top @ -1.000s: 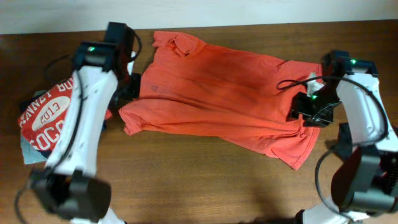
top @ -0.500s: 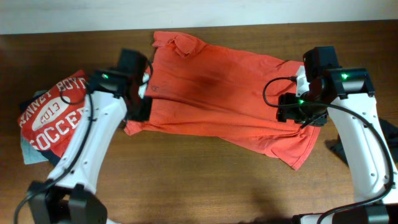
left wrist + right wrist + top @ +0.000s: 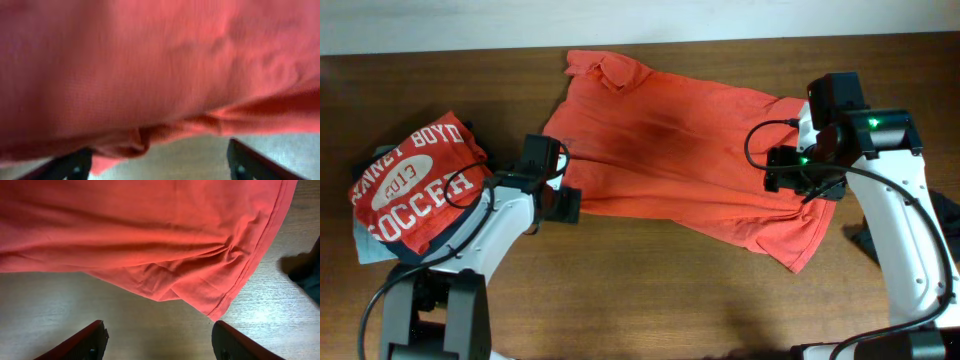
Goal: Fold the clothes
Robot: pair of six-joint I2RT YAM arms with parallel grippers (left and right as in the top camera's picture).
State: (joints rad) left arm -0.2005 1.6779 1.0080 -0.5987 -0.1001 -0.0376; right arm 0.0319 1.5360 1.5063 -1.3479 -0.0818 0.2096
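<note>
The large orange-red collared shirt point(image 3: 680, 140) of the clothes lies spread across the table's middle, collar at the far left. At the shirt's near-left edge my left gripper point(image 3: 564, 205) is open; in the left wrist view the shirt point(image 3: 160, 65) fills the frame and its bunched hem hangs over the left finger, with bare table in the left gripper point(image 3: 160, 167). My right gripper point(image 3: 803, 188) hovers over the shirt's right side. It is open too, and the shirt's hem point(image 3: 150, 230) lies just ahead of the right gripper point(image 3: 160, 342).
A stack with a red "SOCCER" tee point(image 3: 410, 185) on top, over dark and pale pieces, sits at the left edge. A dark piece point(image 3: 950, 215) lies at the right edge, also visible as a dark shape point(image 3: 305, 270). Wooden table point(image 3: 650, 290) runs along the front.
My left gripper opened and came down to the shirt's near-left edge. The left sleeve no longer sticks out. My right gripper opened a little wider.
</note>
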